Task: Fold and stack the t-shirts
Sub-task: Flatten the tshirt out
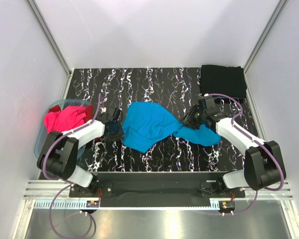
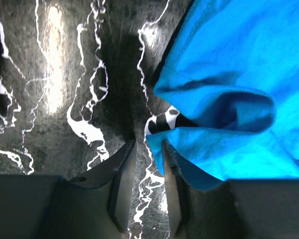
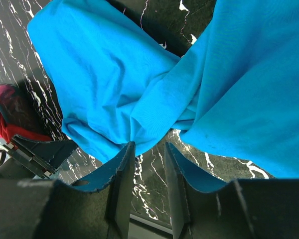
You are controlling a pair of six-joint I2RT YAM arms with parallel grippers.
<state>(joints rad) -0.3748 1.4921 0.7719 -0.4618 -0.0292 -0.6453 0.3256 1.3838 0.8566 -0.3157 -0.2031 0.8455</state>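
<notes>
The turquoise t-shirt is laid unfolded and rumpled across the middle of the tabletop, which is black with white veining. Its larger part is bunched toward the left. Toward the right it is drawn into a narrow twist, beyond which a smaller flap is spread beneath the right arm. A black t-shirt is seen folded flat in the far right corner of the tabletop, well apart from the turquoise one. A heap of pink and red t-shirts is held in a pale-blue translucent tub at the left edge of the tabletop.

The left hand is held low at the left edge of the turquoise t-shirt. Its 2 fingers are slightly spread, a corner of the cloth and bare tabletop are seen in the narrow gap between them, and nothing is pinched. A rolled fold and the hem of the cloth are seen just beside the outer side of 1 finger; whether it is touched cannot be told.

The right hand is held low over the twisted part of the same t-shirt. Its 2 fingers are likewise slightly spread, with veined tabletop shown in the gap. The cloth's edge is reached by the fingertips but is not gripped.
</notes>
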